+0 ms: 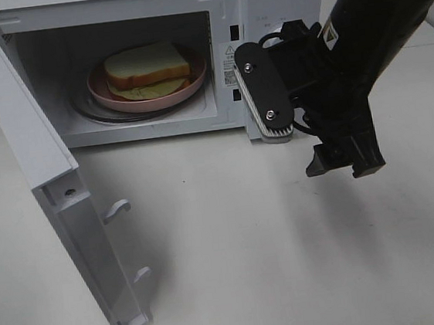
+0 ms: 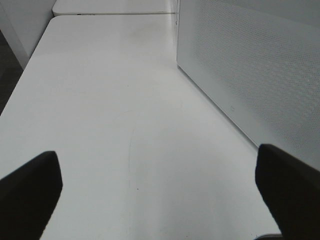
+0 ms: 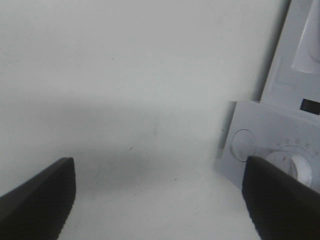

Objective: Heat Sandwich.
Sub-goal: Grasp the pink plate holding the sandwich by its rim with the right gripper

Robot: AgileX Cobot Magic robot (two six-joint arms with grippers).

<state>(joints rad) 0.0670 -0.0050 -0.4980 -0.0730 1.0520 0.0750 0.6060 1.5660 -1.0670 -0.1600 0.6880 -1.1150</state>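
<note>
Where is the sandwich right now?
In the exterior high view the sandwich lies on the pink plate inside the open microwave, at upper left.

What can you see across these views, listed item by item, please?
microwave: one, white, back of table
door: one, white, swung open leftwards
sandwich: one, white bread, on plate inside microwave
plate: one, pink, on turntable
turntable: one, clear glass, microwave floor
dial: one, white, microwave front
table: one, white, under everything
left gripper: one, black, open, above table beside door
right gripper: one, black, open, near dial
</note>
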